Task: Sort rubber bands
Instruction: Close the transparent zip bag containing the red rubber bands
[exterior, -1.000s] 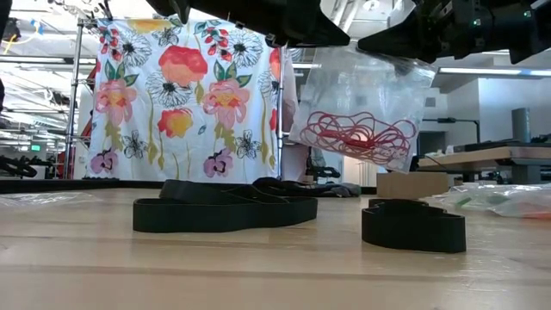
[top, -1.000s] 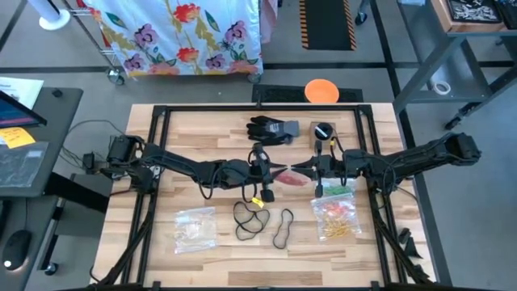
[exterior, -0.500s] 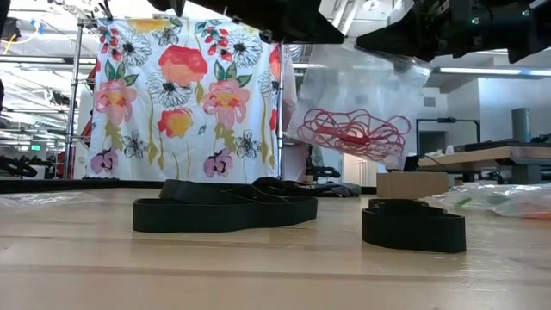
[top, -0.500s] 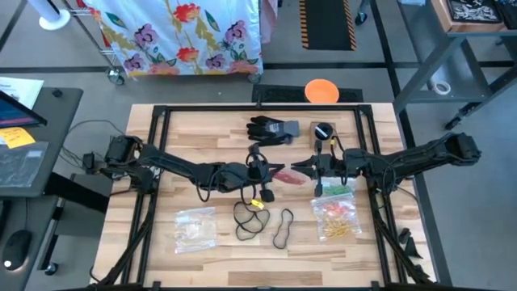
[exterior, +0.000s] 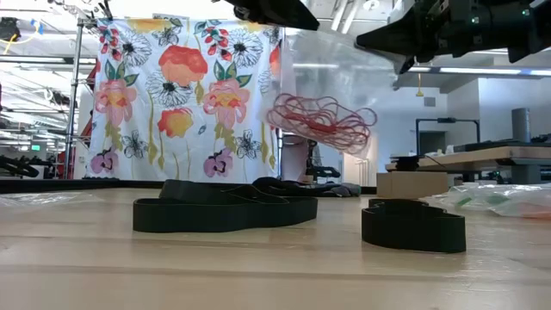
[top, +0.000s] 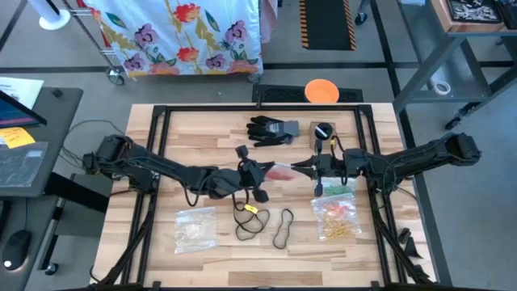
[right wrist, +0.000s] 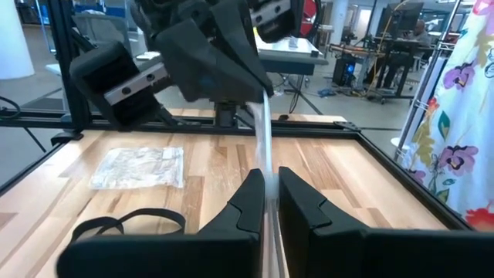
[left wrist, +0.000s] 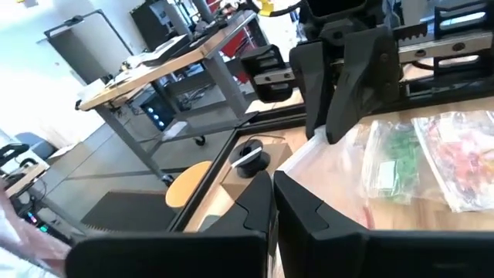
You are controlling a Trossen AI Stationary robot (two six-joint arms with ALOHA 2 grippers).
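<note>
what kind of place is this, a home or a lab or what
Most likely a robotics lab or workshop. A wooden table sits inside a black frame with two robot arms mounted on it, a flowered cloth hangs as a backdrop, and desks with monitors fill the room behind.

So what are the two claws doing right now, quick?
Left gripper: shut on the clear bag of red rubber bands.
Right gripper: shut on the same bag's other edge.

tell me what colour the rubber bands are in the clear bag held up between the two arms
Red. The rubber bands inside the raised clear bag show best in the low view.
</note>
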